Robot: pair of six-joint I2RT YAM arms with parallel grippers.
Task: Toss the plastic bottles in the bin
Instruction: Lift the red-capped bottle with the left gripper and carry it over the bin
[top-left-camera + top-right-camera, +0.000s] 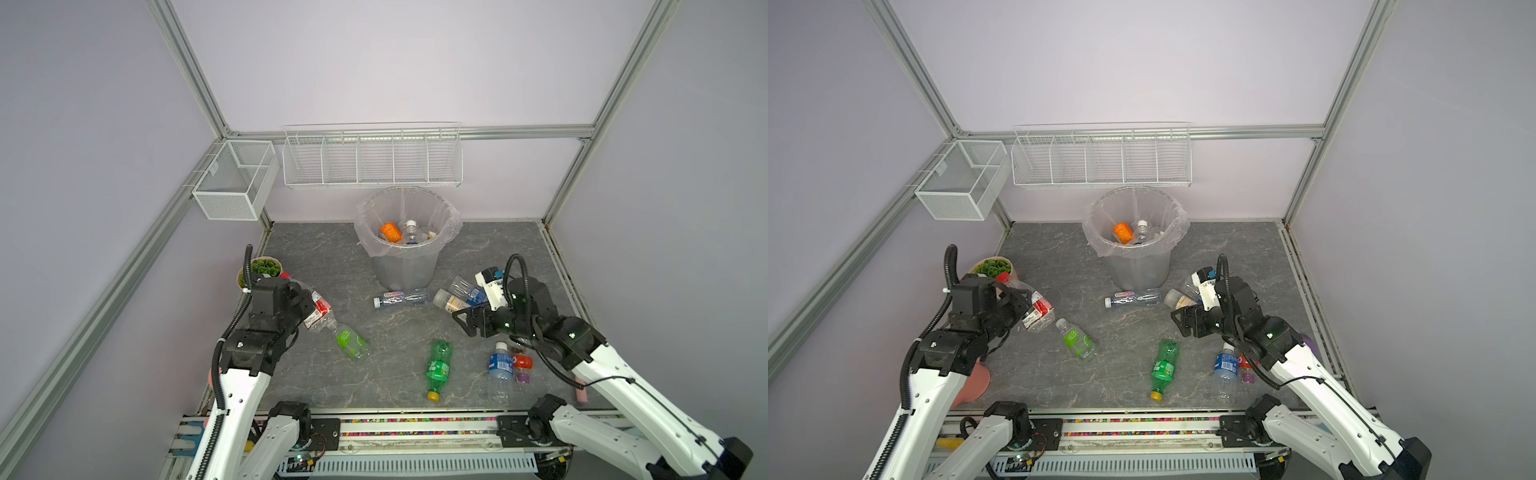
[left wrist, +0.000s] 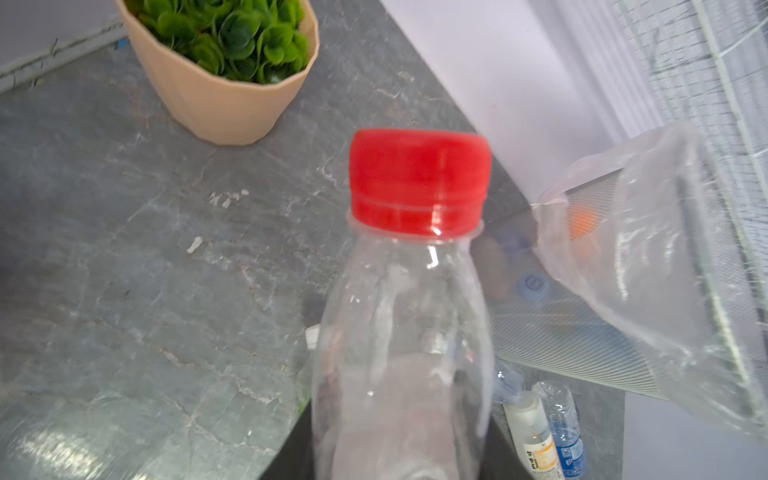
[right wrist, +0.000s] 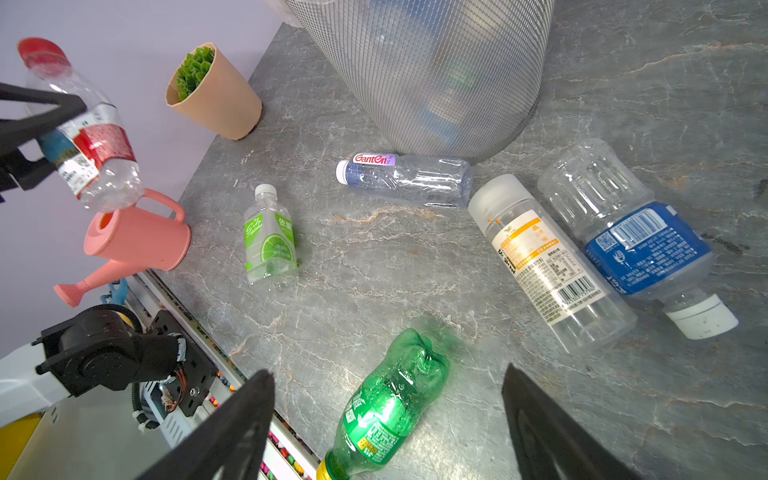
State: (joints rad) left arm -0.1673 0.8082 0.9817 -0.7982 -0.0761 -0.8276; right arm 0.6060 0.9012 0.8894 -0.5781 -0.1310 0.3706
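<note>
While the left gripper [image 1: 306,306] clamps tight on a clear, red-capped plastic bottle [image 1: 321,311], held aloft left of the round grey bag-lined bin [image 1: 405,270], a lime-labelled bottle [image 1: 351,340], a purple-labelled clear bottle [image 1: 401,298] and a crushed green bottle [image 1: 438,368] lie in front of the bin. An orange bottle [image 1: 390,232] lies inside it. Right of the bin, the right gripper [image 1: 464,322] hangs wide open and empty.

Left wrist view: red-capped bottle [image 2: 399,332] runs off the picture's edge, base unseen. In a top view, pink watering can [image 1: 973,384] mostly hidden behind the left arm [image 1: 934,390]. Right wrist view: bin [image 3: 428,75] rim cut off, contents blurred through its wall.
</note>
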